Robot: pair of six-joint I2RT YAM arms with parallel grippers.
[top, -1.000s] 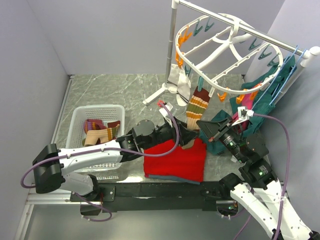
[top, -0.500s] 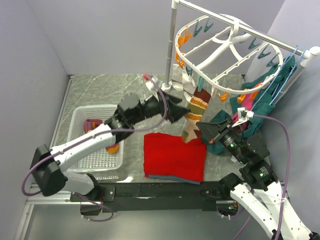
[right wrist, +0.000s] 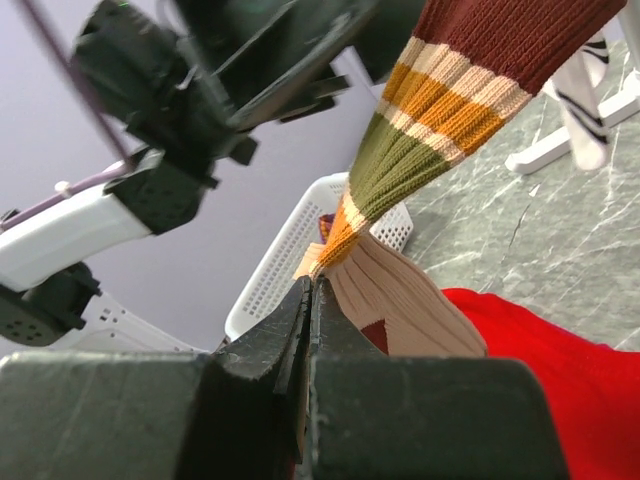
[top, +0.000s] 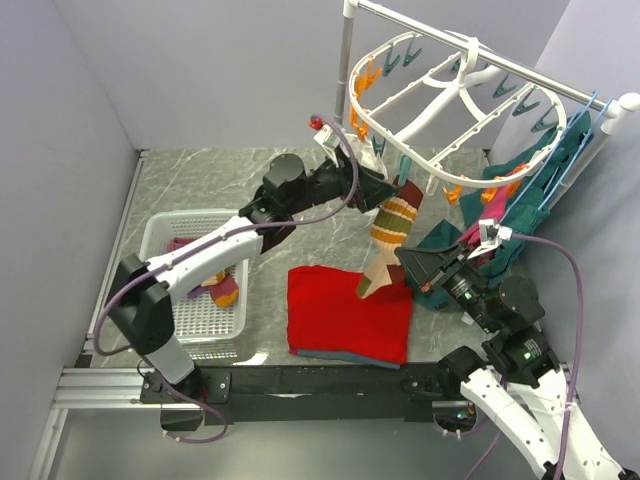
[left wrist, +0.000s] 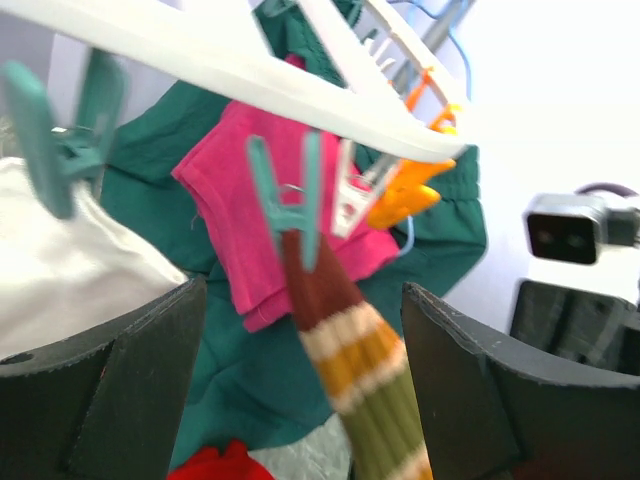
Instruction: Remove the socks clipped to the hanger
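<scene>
The white oval hanger (top: 455,95) hangs from the rack with orange and teal pegs. A tan-brown striped sock (top: 392,225) hangs from a teal peg (left wrist: 290,200). My left gripper (top: 383,190) is open just below that peg, its fingers (left wrist: 120,390) on either side of the sock's upper part (left wrist: 350,370) without touching it. My right gripper (top: 408,270) is shut on the sock's ankle and pulls it slantwise. A whitish sock (left wrist: 60,270) hangs from another teal peg at the left. Maroon and striped socks (top: 218,285) lie in the basket.
A white slotted basket (top: 165,235) stands at the left. A flat red cloth (top: 350,310) lies in the middle. Teal and pink garments (top: 520,200) hang on blue hangers at the right. The rack's grey pole (top: 345,100) and white foot stand behind the hanger.
My left arm has swung up from over the red cloth to the hanger and now straddles the striped sock. My right gripper has kept hold of the sock's ankle.
</scene>
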